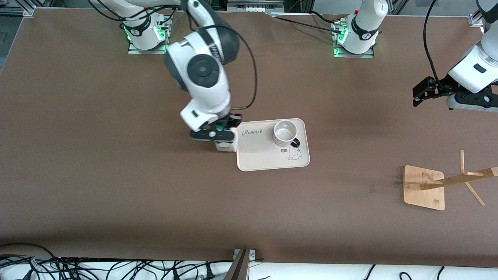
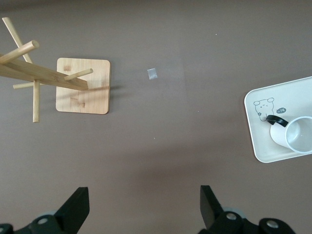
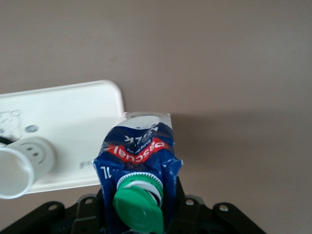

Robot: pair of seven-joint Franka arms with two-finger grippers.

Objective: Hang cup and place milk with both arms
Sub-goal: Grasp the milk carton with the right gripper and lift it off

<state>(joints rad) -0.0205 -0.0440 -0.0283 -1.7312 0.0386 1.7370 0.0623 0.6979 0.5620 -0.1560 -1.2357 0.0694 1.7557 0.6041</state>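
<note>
The right gripper (image 1: 220, 135), left of centre in the front view, is closed around the dark blue gable-top milk carton with green cap (image 3: 139, 165), at the edge of the cream plastic tray (image 1: 256, 155). The carton looks light and soft-walled, so a gentle squeeze on its flat sides is best. The small white ceramic mug with black handle (image 1: 285, 132) stands on the tray; it is stiff and breakable. At the upper right the left gripper (image 1: 422, 92) waits with fingers wide apart, holding nothing.

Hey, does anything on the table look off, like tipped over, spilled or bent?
Nothing is spilled or tipped. The cup stands upright on the tray. The one oddity is the milk: its carton walls look creased where the right hand grips it beside the tray. The left hand waits open, up in the air.
</note>
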